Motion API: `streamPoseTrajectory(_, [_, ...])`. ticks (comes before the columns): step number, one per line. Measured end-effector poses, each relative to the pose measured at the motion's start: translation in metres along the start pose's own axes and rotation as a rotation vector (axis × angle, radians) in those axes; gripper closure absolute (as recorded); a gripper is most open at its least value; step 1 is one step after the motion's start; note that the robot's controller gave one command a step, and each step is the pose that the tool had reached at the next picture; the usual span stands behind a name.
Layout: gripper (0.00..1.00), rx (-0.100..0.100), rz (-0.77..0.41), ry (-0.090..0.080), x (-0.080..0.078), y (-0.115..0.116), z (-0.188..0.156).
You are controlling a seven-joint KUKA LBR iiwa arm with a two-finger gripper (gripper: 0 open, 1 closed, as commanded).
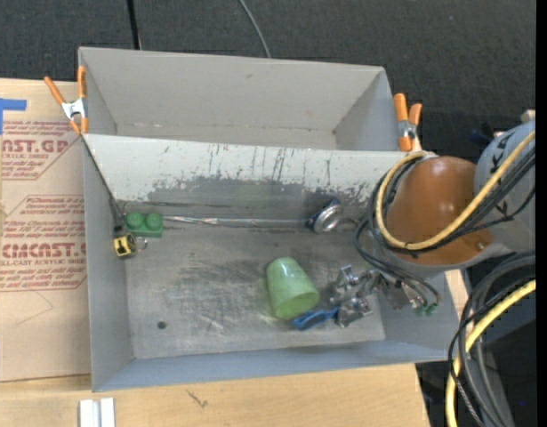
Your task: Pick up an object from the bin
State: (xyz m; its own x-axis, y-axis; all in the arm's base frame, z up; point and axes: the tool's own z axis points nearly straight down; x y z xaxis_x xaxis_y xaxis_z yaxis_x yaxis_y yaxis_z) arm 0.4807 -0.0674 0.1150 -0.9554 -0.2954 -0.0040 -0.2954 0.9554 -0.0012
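Lower right of frame, on bin (202, 296) floor: pincer (351, 299) just beside green cup (289, 286) lying on its side; open or closed, cannot tell. Cup likely light, stiff, slick; grip across rim.

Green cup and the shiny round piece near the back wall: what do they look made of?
Green cup: probably plastic, matte; even pale green colour with only soft highlights. Shiny round piece: likely metal, polished; silvery with bright glints, though its exact kind is unclear.
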Motion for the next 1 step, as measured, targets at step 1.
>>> streamPoseTrajectory(1, [1.0,0.0,-0.001,0.001,-0.001,0.0007,-0.0245])
